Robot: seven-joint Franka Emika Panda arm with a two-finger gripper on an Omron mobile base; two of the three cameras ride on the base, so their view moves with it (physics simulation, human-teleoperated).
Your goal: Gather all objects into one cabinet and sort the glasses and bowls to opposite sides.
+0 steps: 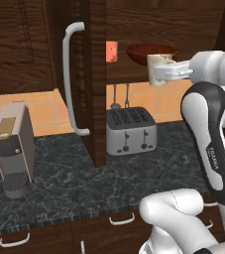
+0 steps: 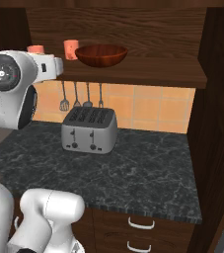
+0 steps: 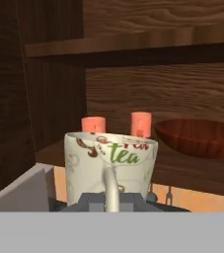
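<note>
My gripper (image 3: pixel 111 200) is shut on the handle of the cream-white mug (image 3: pixel 111 160), which has "tea" printed on it. I hold it upright in the air in front of the cabinet shelf (image 2: pixel 133 69). Two salmon-orange mugs (image 3: pixel 93 124) (image 3: pixel 141 123) stand on the shelf toward its left, behind the held mug. To their right rests the reddish-brown bowl (image 3: pixel 202 136). From the left base view the cream-white mug (image 1: pixel 156 64) hangs just in front of the bowl (image 1: pixel 143 51), beside one salmon mug (image 1: pixel 112 51). The cabinet door (image 1: pixel 91 74) stands open.
A silver toaster (image 1: pixel 131 130) sits on the dark stone counter (image 2: pixel 143 178) under the shelf, with utensils hanging behind it. A coffee machine (image 1: pixel 12 149) stands at the counter's left. The open door's long grey handle (image 1: pixel 70 79) juts out left of the arm. Drawers run below.
</note>
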